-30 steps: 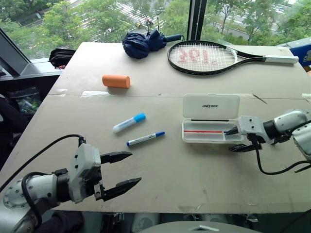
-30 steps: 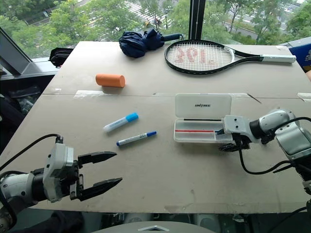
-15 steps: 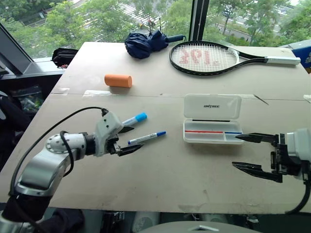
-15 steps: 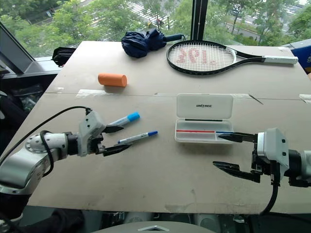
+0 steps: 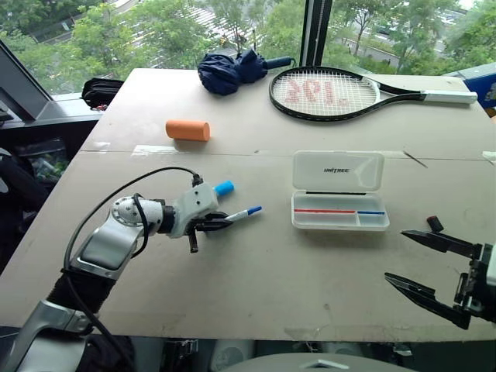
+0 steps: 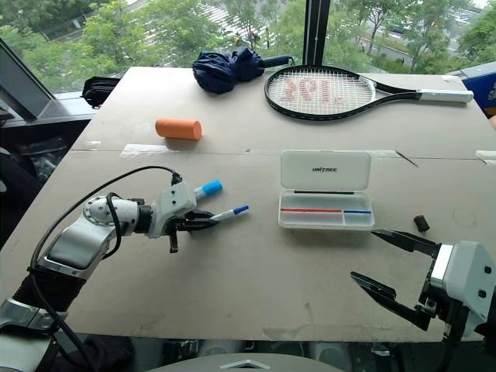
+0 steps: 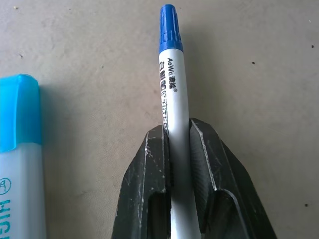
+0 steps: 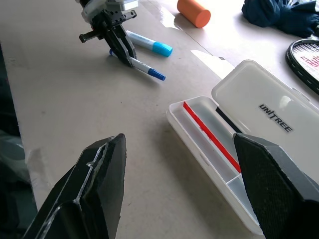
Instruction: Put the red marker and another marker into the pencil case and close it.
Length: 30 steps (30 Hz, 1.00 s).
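Clamping the thin blue-capped marker (image 7: 172, 89), the left gripper (image 5: 218, 225) has both fingers pressed against the white barrel, pen still lying on the table (image 5: 256, 287). Blue cap sticks out past the fingertips. Just beside the gripper, on its far side, lies a fat light-blue highlighter (image 5: 222, 188), parallel-ish, not touching the held pen. Farther out past it: orange cylinder (image 5: 186, 130), then a dark folded umbrella (image 5: 232, 68) and a tennis racket (image 5: 341, 91) near the window edge.

Well off to the gripper's right sits the pencil case (image 5: 339, 200), lid open & laid back, w/ a thin red strip (image 5: 324, 211) inside its long compartment.

Right gripper (image 6: 391, 267) hangs near the table's front edge, fingers spread wide, holding nothing; small black cap-like bit (image 6: 421, 223) close by.
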Available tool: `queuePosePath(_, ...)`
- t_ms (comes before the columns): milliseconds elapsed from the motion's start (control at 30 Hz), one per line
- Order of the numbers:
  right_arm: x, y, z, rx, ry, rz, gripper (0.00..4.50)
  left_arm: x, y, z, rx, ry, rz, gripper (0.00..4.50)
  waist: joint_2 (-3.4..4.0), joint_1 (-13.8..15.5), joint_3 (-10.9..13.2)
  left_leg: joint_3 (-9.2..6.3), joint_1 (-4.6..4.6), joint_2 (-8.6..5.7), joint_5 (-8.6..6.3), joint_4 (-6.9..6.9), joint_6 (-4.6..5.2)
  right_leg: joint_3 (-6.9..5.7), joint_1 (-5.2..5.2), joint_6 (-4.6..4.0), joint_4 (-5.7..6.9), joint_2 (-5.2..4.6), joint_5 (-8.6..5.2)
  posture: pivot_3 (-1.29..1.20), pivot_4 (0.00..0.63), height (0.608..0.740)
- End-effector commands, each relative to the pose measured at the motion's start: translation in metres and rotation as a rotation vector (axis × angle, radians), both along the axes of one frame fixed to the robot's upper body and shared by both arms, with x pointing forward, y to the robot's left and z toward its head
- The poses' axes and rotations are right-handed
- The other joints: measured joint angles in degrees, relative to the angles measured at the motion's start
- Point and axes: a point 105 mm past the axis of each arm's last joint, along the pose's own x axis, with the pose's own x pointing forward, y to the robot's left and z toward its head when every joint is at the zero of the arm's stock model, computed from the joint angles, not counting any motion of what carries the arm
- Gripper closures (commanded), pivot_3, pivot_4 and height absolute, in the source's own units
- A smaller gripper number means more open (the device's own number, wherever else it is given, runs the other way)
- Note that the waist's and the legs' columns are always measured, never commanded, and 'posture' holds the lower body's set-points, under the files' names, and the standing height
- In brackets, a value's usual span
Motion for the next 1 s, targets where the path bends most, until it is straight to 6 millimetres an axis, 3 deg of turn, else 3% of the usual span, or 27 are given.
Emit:
queuePosePath(33,-0.007,-0.004,0.001,-0.013,-0.022,-0.046,1.08,0.001,-0.041,0.043,-0.188,0.014,-0.089,4.49,-0.06,0.66,0.06,-0.01,-0.07,-0.01,0.0,0.03,0.0,-0.04,0.0,0.01,0.0,0.0,0.0,0.0,0.15,0.732)
queuePosePath(133,-0.011,-0.01,-0.002,-0.013,-0.012,-0.087,1.08,0.012,-0.075,0.072,-0.227,-0.02,-0.123,4.49,-0.28,1.11,0.11,-0.07,-0.28,-0.07,0.0,0.27,0.0,-0.25,0.05,0.03,0.0,-0.01,-0.01,0.0,0.15,0.732)
queuePosePath(233,-0.014,-0.016,-0.003,-0.02,-0.012,-0.131,1.08,0.016,-0.105,0.084,-0.212,0.027,-0.219,4.49,-0.3,0.61,0.09,-0.04,-0.2,-0.33,0.0,0.27,0.0,-0.17,0.11,0.06,0.01,-0.01,-0.03,0.0,0.15,0.732)
queuePosePath(433,-0.022,-0.029,-0.002,-0.05,-0.028,-0.214,1.08,0.045,-0.164,0.067,-0.026,0.029,-0.308,4.49,-0.21,0.08,0.06,-0.08,-0.12,-0.44,0.0,0.18,0.01,-0.18,0.17,0.16,0.03,0.0,-0.11,0.0,0.15,0.732)
queuePosePath(533,-0.025,-0.03,-0.001,-0.067,-0.038,-0.225,1.08,0.054,-0.181,0.061,0.01,0.014,-0.331,4.49,-0.28,-0.28,0.13,-0.04,-0.14,-0.44,0.0,0.16,0.02,-0.13,0.13,0.17,0.01,0.01,-0.12,0.0,0.15,0.732)
queuePosePath(733,-0.022,-0.034,0.0,-0.084,-0.058,-0.237,1.08,0.069,-0.194,0.047,0.094,-0.029,-0.349,4.49,-0.27,-0.3,0.15,-0.04,-0.16,-0.42,0.0,0.09,0.02,-0.12,0.07,0.17,0.01,0.01,-0.13,0.0,0.15,0.732)
queuePosePath(800,-0.021,-0.034,0.0,-0.084,-0.06,-0.236,1.08,0.069,-0.197,0.047,0.094,-0.025,-0.359,3.47,-0.29,-0.11,0.16,-0.04,-0.19,-0.43,-0.01,0.1,0.02,-0.12,0.07,0.18,-0.01,0.0,-0.13,0.0,0.15,0.732)
queuePosePath(900,-0.019,-0.031,0.0,-0.069,-0.051,-0.223,1.08,0.068,-0.191,0.063,0.014,0.001,-0.35,2.26,-0.29,0.01,0.19,-0.06,-0.24,-0.43,-0.01,0.1,0.03,-0.13,0.04,0.18,-0.02,-0.01,-0.13,0.0,0.15,0.732)
queuePosePath(967,-0.016,-0.029,-0.002,-0.058,-0.025,-0.223,1.08,0.063,-0.182,0.075,-0.047,0.041,-0.349,2.26,-0.29,-0.24,0.26,-0.07,-0.25,-0.43,-0.01,0.11,0.03,-0.12,0.02,0.18,-0.01,-0.01,-0.13,0.0,0.15,0.732)
queuePosePath(1000,-0.01,-0.025,-0.004,-0.025,0.004,-0.209,1.08,0.061,-0.165,0.082,-0.065,0.055,-0.327,2.26,-0.27,-0.28,0.27,-0.1,-0.3,-0.39,-0.01,0.1,0.03,-0.04,-0.11,0.18,0.03,-0.01,-0.13,0.0,0.15,0.732)
